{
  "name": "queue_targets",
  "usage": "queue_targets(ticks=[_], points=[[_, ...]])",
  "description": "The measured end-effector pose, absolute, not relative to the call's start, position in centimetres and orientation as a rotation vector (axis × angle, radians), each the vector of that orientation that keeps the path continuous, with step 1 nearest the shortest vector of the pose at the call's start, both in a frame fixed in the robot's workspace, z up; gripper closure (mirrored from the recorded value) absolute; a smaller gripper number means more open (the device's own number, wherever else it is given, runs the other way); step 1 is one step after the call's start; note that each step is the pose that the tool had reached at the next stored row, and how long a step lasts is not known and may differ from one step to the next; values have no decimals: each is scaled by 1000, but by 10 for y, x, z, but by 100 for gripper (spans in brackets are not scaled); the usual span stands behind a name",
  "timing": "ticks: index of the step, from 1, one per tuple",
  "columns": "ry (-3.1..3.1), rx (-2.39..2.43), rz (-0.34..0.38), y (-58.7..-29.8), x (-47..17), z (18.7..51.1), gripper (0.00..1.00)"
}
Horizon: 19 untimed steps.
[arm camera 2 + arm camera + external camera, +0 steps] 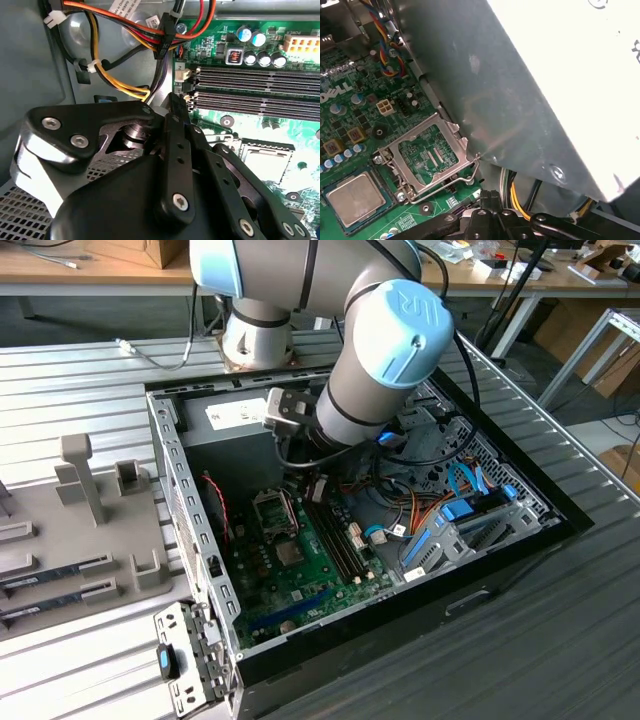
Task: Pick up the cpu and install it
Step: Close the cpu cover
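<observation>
The claw [174, 100] hangs inside the open computer case [171, 466], and in both wrist views its black fingers [488, 196] taper to a single narrow tip, pressed together with nothing visible between them. Just past that tip in the second wrist view runs a bundle of yellow, orange and black cables [120, 85], and close on the other side lie the long dark memory slots [250, 82]. Below the tip is the green motherboard [350, 100]. On it, near the claw, the metal load plate [425, 155] of the processor socket is swung open and lies flat, its wire lever beside it. The cpu [355, 197] sits just beyond that plate, lying flat in its socket with its silvery top up, apart from the claw and untouched; it also shows in the second wrist view [265, 160] and, small, in the exterior view [290, 555]. The grey wall of the power-supply box [485, 100] stands just beside the claw. Farther out, the arm [380, 350], grey with pale blue caps, bends down into the case, and well away outside the case a grey tray [80, 530] holds upright fixtures.
</observation>
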State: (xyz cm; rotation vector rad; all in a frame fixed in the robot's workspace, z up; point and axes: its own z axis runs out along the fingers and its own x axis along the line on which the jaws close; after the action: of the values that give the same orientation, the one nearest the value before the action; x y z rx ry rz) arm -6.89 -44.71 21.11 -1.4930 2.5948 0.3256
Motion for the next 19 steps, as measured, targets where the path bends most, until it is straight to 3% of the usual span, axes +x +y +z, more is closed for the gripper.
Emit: queue_targets(ticks=[13,19], points=[[2650,-1376,315,-447,-70,218,89],[2635,-1357,359,-447,-79,218,89]])
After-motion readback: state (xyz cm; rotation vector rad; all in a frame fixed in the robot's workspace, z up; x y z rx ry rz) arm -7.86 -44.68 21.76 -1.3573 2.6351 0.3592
